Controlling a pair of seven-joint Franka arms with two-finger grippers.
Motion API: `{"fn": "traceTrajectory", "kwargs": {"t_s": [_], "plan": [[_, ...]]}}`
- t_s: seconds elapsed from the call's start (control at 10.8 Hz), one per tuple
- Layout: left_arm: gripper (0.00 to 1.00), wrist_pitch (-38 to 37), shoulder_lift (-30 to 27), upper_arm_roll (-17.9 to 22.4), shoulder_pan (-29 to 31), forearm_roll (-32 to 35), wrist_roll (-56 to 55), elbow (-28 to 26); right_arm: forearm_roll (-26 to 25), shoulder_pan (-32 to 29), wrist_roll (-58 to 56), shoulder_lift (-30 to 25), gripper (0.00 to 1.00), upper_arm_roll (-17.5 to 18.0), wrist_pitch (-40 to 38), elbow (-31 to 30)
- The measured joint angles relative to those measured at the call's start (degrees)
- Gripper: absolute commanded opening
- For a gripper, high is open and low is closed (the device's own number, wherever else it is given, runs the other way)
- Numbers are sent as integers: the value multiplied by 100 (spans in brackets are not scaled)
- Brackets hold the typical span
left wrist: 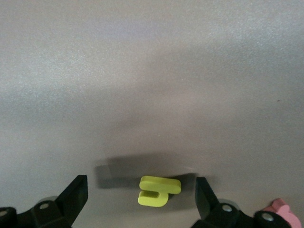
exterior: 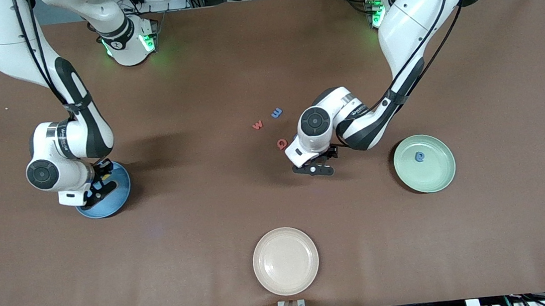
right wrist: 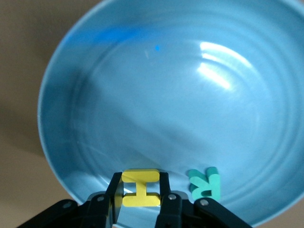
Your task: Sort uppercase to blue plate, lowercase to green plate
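Right wrist view: the right gripper (right wrist: 141, 199) pinches the yellow H (right wrist: 140, 188) by its side bars over the blue plate (right wrist: 95, 95), beside the teal R (right wrist: 205, 184). Light, compressible foam should tolerate gentle edge grips. The left gripper (left wrist: 141, 199), jaws spread, straddles a small yellow letter (left wrist: 158, 190) lying on the table.

I see bare table all round the yellow letter (left wrist: 159, 191); the red Q (exterior: 282, 144), a red W and a blue letter lie near the left gripper (left wrist: 141, 197).
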Motion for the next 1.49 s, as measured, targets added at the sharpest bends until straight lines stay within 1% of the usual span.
{"fn": "traceTrajectory", "kwargs": {"t_s": [0.09, 0.19, 0.28, 0.46, 0.74, 0.93, 1.02, 1.11, 1.21, 1.39, 1.49], "plan": [[100, 0, 0, 3, 0, 0, 0, -2, 0, 0, 0, -6, 38, -4, 0, -4], [99, 0, 0, 4, 0, 0, 0, -5, 0, -1, 0, -4, 70, -4, -1, -11], [96, 0, 0, 6, 0, 0, 0, -10, 1, -1, 2, -1, 82, -4, -1, -24], [89, 0, 0, 12, 0, 0, -2, -23, 6, -2, 8, 2, 85, -4, -2, -37], [87, 0, 0, 16, 0, 0, -4, -26, 15, -3, 23, 1, 85, -4, -77, 7], [85, 0, 0, 17, 0, 0, -8, -28, 31, -3, 143, -1, 85, -4, -382, 196], [81, 0, 1, 18, 0, 0, -12, -29, 39, -2, 170, -4, 85, -4, -546, 319], [74, 0, 1, 19, 0, 0, -13, -30, 54, -2, 174, -6, 85, -2, -648, 442], [61, 0, 1, 19, 0, 0, -16, -30, 67, -1, 175, -7, 85, 2, -687, 537], [52, 32, -1, 11, -3, 0, -18, -28, 79, 1, 230, -8, 85, 13, -940, 733], [45, 59, -2, -6, -5, 0, -21, -25, 80, 3, 314, -9, 85, 24, -1159, 861]]}}
